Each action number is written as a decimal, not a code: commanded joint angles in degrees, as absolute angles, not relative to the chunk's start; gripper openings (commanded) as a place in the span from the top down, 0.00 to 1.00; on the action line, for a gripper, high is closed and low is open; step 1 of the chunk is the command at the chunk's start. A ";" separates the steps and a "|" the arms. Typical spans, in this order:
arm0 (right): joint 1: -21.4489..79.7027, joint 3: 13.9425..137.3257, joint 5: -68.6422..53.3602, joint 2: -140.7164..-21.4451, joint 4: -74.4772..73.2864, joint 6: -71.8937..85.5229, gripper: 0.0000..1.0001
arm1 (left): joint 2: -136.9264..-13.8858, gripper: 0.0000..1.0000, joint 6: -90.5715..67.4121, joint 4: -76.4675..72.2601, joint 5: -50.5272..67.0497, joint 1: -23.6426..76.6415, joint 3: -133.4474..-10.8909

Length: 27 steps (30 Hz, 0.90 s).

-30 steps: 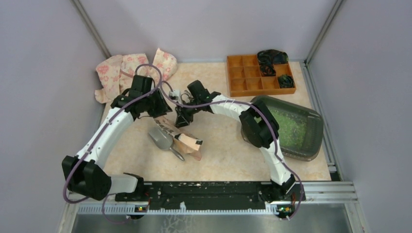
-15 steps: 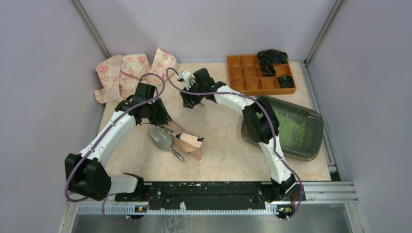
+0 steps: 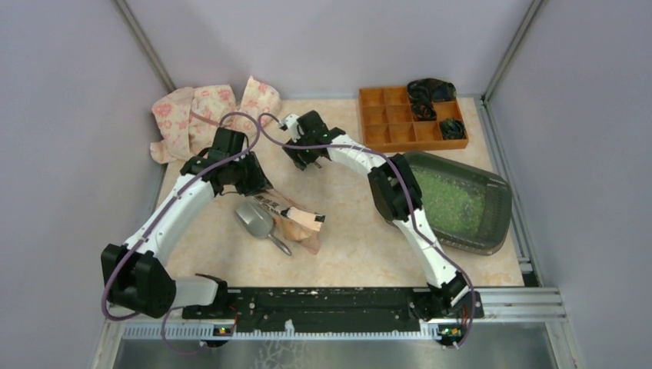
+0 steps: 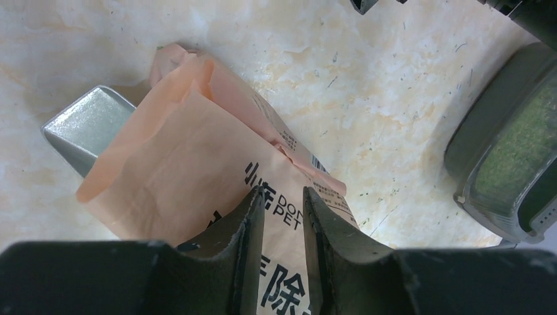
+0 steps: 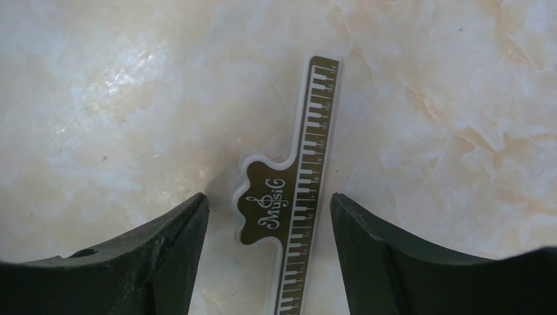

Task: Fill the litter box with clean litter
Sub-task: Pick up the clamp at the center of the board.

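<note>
— How do the grippers stand?
— The left gripper pinches the pink litter bag, its arm bent low over mid-table. The right gripper points down, jaws spread wide over a piano-key ruler.
— What is hidden?
— The bag covers part of the grey scoop, and the ruler's lower end is cut off. The litter box sits at the right, with clean litter inside.

Left gripper pinched shut — right gripper spread wide, facing down.
</note>
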<state>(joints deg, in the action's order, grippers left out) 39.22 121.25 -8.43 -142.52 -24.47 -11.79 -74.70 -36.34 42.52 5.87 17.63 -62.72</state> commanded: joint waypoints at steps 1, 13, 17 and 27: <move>39.55 125.92 -3.59 -143.79 -28.28 -11.23 0.31 | -74.70 0.66 -35.37 43.24 6.49 17.58 -64.82; 36.73 125.06 -7.62 -144.10 -30.50 -8.54 0.87 | -74.62 0.66 -35.33 43.29 7.20 17.53 -65.66; 35.03 119.60 -8.76 -138.41 -26.66 -7.38 0.92 | -74.32 0.67 -34.99 43.24 7.12 17.58 -66.06; 31.66 109.04 -10.90 -127.77 -22.65 -7.78 0.99 | -72.94 0.66 -34.28 42.56 7.00 17.58 -66.64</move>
<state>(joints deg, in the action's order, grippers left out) 32.08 110.26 -9.58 -134.65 -24.91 -7.64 -74.61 -35.68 42.72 6.68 17.63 -65.19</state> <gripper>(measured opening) 0.030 0.335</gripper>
